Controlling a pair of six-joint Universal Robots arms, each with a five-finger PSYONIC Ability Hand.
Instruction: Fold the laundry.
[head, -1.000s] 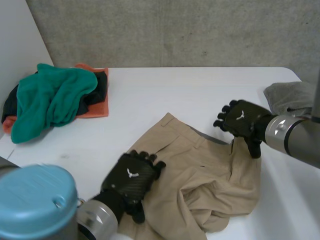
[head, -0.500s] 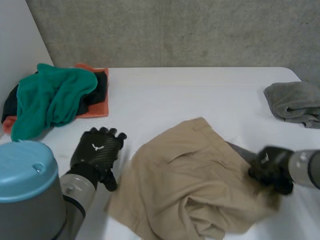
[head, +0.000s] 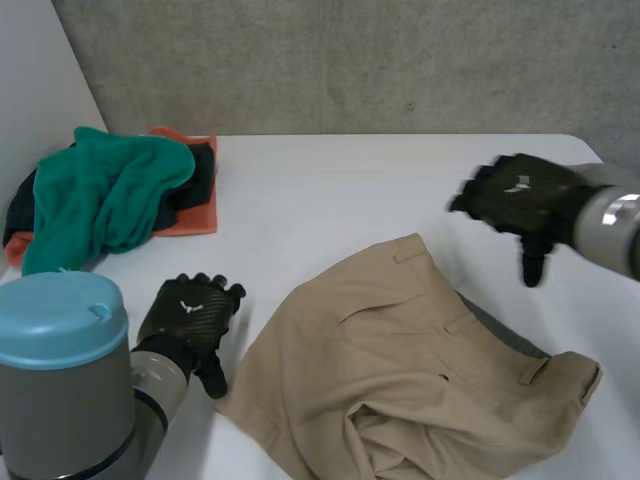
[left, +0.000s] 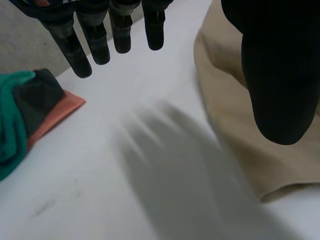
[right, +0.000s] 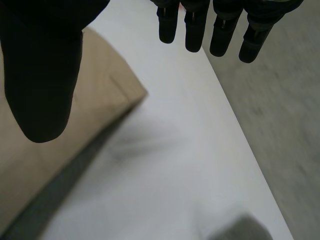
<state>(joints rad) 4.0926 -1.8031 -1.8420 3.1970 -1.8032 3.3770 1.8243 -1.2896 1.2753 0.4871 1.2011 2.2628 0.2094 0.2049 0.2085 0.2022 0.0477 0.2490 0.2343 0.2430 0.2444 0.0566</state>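
Trousers of crumpled tan cloth (head: 400, 370) on the near half of the flat white desk (head: 330, 190), waistband toward the far side, bunched into loose folds at the near edge. Touched by neither hand. Left hand (head: 190, 315) just beside the trousers' left edge. Hovers low over bare desk, fingers (left: 100, 40) straight and slightly spread, pinching nothing, thumb on the side toward the tan cloth. Right hand (head: 520, 200) up above the desk, beyond the trousers' far right corner. Fingers (right: 220, 30) straight and apart, holding nothing. Heap of teal, black and orange cloths (head: 100, 195) at the far left, well apart from the trousers.
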